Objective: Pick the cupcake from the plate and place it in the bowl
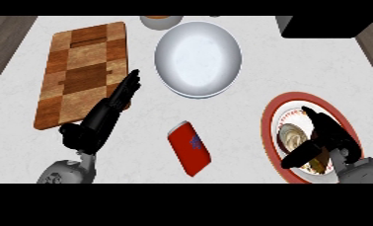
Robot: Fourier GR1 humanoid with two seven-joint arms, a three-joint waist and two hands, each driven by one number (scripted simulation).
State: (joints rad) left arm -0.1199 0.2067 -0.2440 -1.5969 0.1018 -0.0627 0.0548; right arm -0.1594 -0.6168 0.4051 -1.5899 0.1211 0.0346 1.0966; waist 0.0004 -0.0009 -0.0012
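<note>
Cupcake (294, 136): on the red-rimmed plate (271, 114) near the counter's right front corner; pale top showing between the fingers and thumb of the right hand. Not yet lifted, as far as can be seen.

Right hand (328, 138): over the plate, fingers and thumb curled about the cupcake from its right side. Whether they press on it or merely bracket it cannot be told.

Bowl (197, 58): white, wide, toward the counter's back edge near the middle; holds nothing visible. Well apart from the plate.

Left hand (109, 111): fingers straight, lying at the front right edge of the wooden cutting board (80, 72) on the counter's left side; holds nothing, resting.

Red can (189, 148): on its side between the two hands, toward the front edge, short of the bowl and left of the plate.

Small bowl-like item (161, 21): at the back edge, behind the white bowl; mostly cut off.

Counter (247, 32): pale marbled surface.

Progress, judged: early. Grasp appears under way; lifting, carrying toward the back middle and release into the bowl all remain. The can lies left of the direct path and should not interfere.
</note>
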